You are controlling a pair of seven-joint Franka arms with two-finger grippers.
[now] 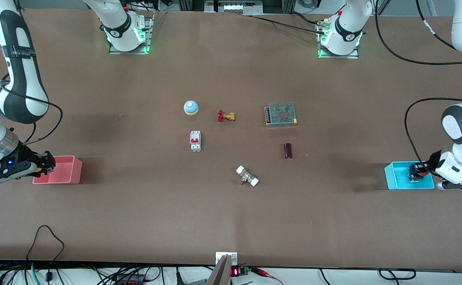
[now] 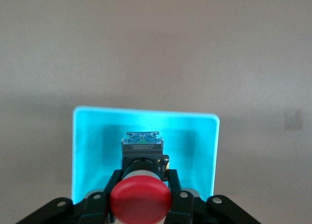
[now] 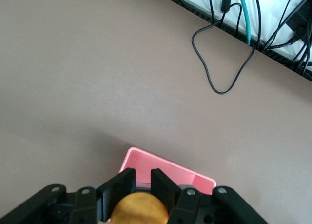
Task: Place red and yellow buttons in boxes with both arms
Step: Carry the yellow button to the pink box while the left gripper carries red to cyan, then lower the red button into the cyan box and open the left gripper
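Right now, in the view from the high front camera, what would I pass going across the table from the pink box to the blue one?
pink box → blue bell → red-handled brass valve → white-ended fitting → metal mesh unit → cyan box

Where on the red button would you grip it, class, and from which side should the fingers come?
Grip the red button as the left gripper does over the cyan box: fingers straddle the narrow neck beneath the wide cap, approaching from the cap end, because the overhanging cap probably stops it slipping.
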